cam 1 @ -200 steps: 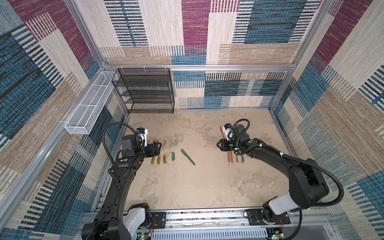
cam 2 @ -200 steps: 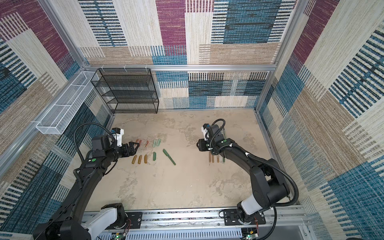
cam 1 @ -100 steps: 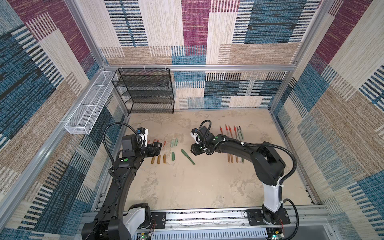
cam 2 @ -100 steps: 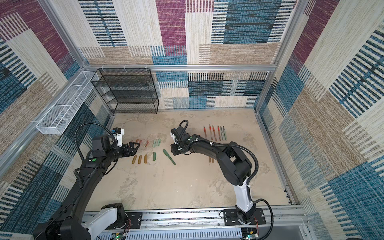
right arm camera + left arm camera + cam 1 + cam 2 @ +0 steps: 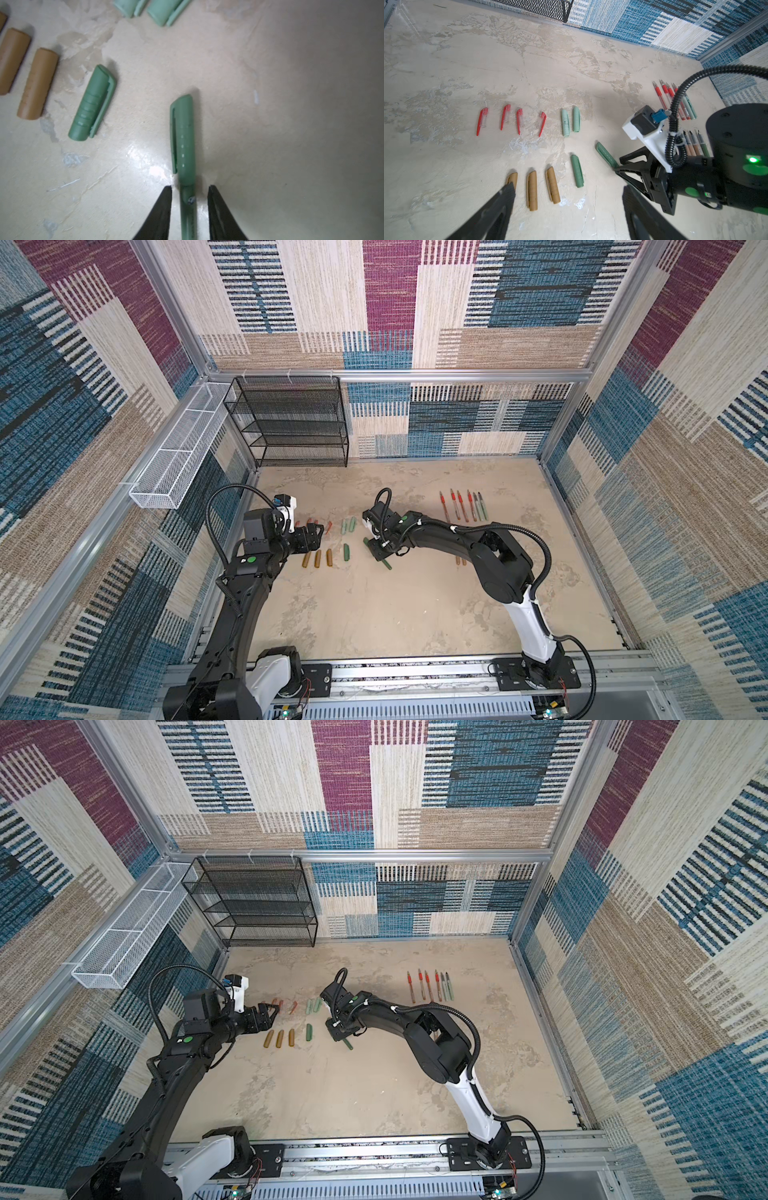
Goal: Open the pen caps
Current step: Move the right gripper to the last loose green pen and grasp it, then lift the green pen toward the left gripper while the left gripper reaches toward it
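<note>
Right gripper (image 5: 189, 186) jaws spread, straddling the dark green plastic pen barrel (image 5: 188, 216), gap each side. Its dark green cap (image 5: 184, 135) is on, mid-frame in both top views. Bare beige tabletop (image 5: 415, 614) lies below and right. Left of it, close: loose dark green plastic cap (image 5: 91, 104), bronze-gold tube caps (image 5: 532, 189), pale mint caps (image 5: 565, 123), red clip caps (image 5: 519, 116). Left gripper (image 5: 318, 537) spread wide at that cluster's left edge.

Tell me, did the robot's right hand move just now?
Yes. The right hand went leftward in both top views, away from the row of pens, and now straddles the dark green pen.
</note>
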Controlling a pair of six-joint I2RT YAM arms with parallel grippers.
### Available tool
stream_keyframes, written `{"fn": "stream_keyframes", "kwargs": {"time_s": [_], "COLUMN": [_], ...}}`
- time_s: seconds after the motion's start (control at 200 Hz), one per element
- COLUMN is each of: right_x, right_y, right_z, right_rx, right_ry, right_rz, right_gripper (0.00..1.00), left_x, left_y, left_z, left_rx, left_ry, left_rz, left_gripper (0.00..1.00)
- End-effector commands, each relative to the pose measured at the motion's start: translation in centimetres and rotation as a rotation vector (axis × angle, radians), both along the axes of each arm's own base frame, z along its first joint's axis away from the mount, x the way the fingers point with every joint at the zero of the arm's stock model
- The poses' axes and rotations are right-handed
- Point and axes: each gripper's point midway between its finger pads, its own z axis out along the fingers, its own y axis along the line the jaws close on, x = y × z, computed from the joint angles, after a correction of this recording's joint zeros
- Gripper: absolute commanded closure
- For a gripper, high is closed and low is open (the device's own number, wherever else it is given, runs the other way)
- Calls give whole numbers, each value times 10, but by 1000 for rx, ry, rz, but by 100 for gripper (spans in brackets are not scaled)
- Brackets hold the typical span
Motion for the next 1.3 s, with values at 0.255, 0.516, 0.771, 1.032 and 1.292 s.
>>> {"fn": "stream_keyframes", "kwargs": {"time_s": [0.255, 0.516, 0.771, 1.032, 1.292], "right_x": [-9, -12, -21, -43, -61], "right_y": [-9, -3, 23, 38, 48], "right_z": [-10, 26, 94, 172, 200], "right_rx": [-34, 92, 364, 684, 803], "right_ry": [12, -29, -94, -155, -166], "right_rz": [2, -17, 16, 63, 124], "right_gripper": [84, 86, 89, 91, 91], "left_x": [1, 1, -5, -14, -20], "left_y": [-2, -18, -46, -75, -105], "left_z": [7, 18, 35, 46, 42], "left_rx": [-6, -102, -263, -428, -572], "left_ry": [-11, -35, -65, -66, -8], "left_rz": [-14, -66, -189, -305, -373], "left_gripper": [15, 17, 21, 24, 29]}}
